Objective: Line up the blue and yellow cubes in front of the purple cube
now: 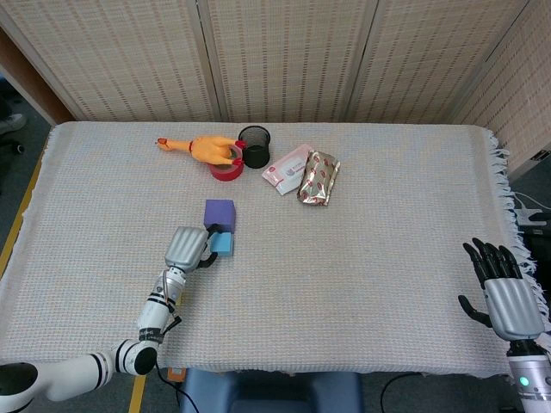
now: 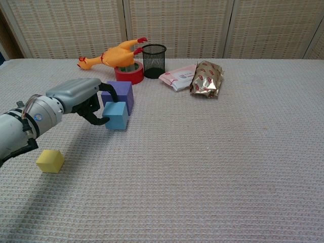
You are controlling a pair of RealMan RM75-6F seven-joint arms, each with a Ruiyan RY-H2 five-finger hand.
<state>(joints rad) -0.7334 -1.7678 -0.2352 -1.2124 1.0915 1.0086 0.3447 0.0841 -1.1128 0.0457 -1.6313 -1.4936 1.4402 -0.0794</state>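
Note:
The purple cube (image 1: 219,213) (image 2: 121,93) stands left of the table's middle. Directly in front of it is the blue cube (image 1: 222,243) (image 2: 117,115), close against it; my left hand (image 1: 189,248) (image 2: 81,96) grips this cube from the left, fingers curled around it. Whether the blue cube rests on the cloth I cannot tell. The yellow cube (image 2: 50,161) lies alone nearer the front left, apart from both; in the head view my forearm hides it. My right hand (image 1: 508,297) hangs with fingers spread, holding nothing, off the table's right front edge.
At the back stand a rubber chicken (image 1: 200,148) on a red tape roll (image 1: 225,170), a black mesh cup (image 1: 255,146), a pink packet (image 1: 287,169) and a foil bag (image 1: 318,178). The woven cloth (image 2: 228,167) covers the table.

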